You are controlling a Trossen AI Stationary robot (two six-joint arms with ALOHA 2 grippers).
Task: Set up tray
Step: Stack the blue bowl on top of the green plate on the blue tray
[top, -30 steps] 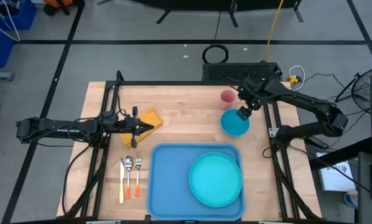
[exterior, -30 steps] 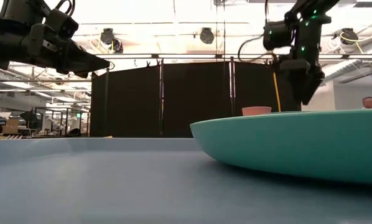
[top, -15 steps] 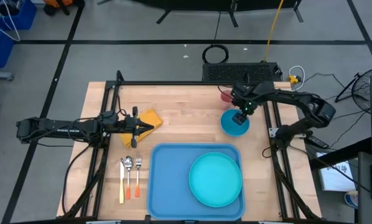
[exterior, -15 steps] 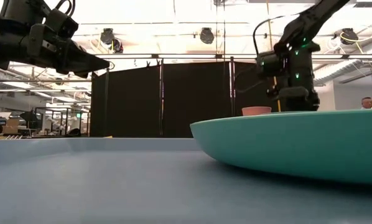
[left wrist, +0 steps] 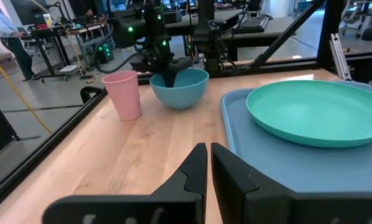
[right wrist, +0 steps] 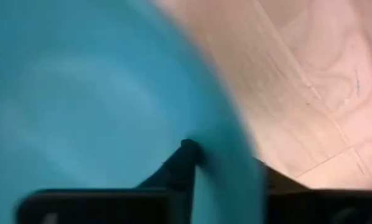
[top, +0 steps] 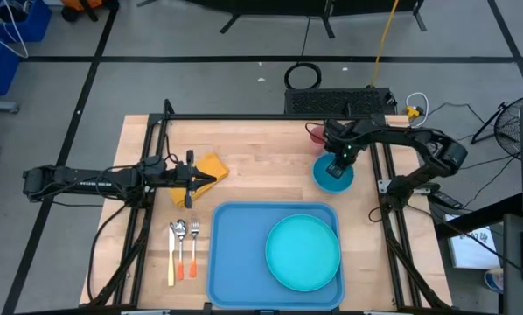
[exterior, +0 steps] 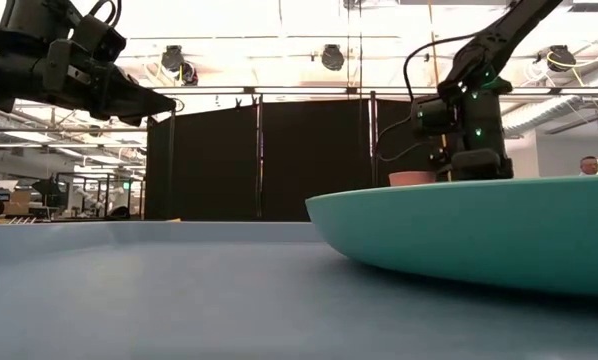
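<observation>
While the blue tray (top: 244, 254) lies at the surface's (top: 261, 149) near edge, the right pincer (top: 335, 166) straddles the blue bowl's (top: 332, 178) rim.

The tray already bears the turquoise plate (top: 303, 254); the bowl sits just beyond its far right corner, so the right arm is nearer. One finger is inside the rim, one outside, closing on it. The left pincer (left wrist: 208, 163) hovers near the yellow cloth (top: 211, 168), nearly shut, empty.

Two dark arms, slim black tube links, black cables looped along joints; green lights on right wrist.
</observation>
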